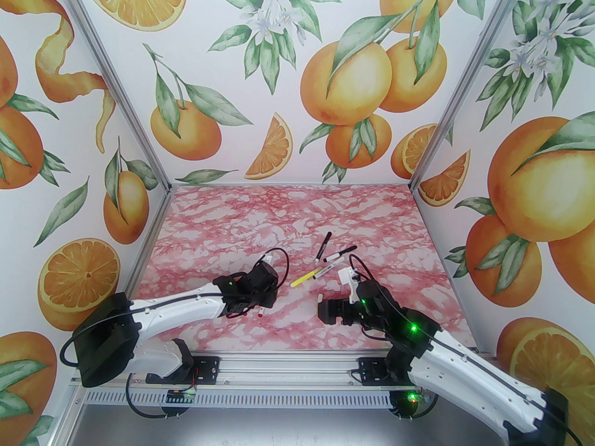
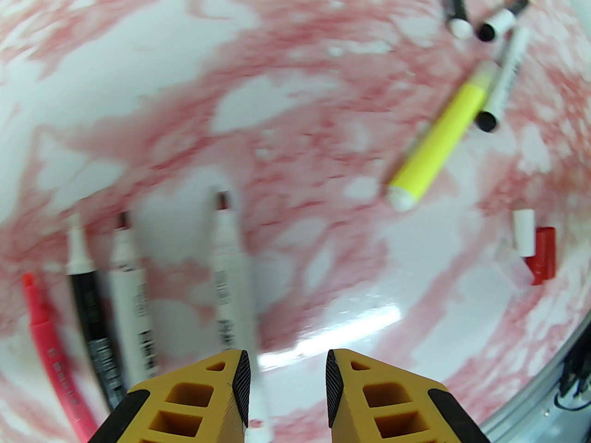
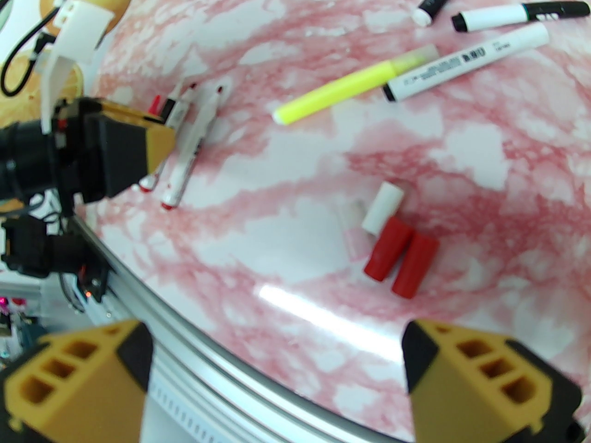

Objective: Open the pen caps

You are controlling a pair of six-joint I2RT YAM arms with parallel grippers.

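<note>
1. At far left on the table [image 2: 323, 86], uncapped in a row: pink pen [image 2: 51, 339], black pen [image 2: 92, 321], two white pens [image 2: 134, 312].
2. Above the rightmost one's near end: left gripper [image 2: 287, 376], fingers slightly apart, gripping nothing.
3. Mid-table: yellow pen [image 2: 438, 141], three more pens [image 3: 471, 62] just beyond.
4. Farther right: white cap [image 3: 383, 208] touching two red caps [image 3: 388, 247].
5. Near those: right gripper [image 3: 277, 339], spread wide, empty.

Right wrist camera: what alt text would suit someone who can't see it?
Two red caps and a white cap lie loose on a pink marbled table, beyond the open right gripper. Farther off lie a neon yellow pen and black-and-white markers; at left, the left gripper is beside uncapped pens.
</note>
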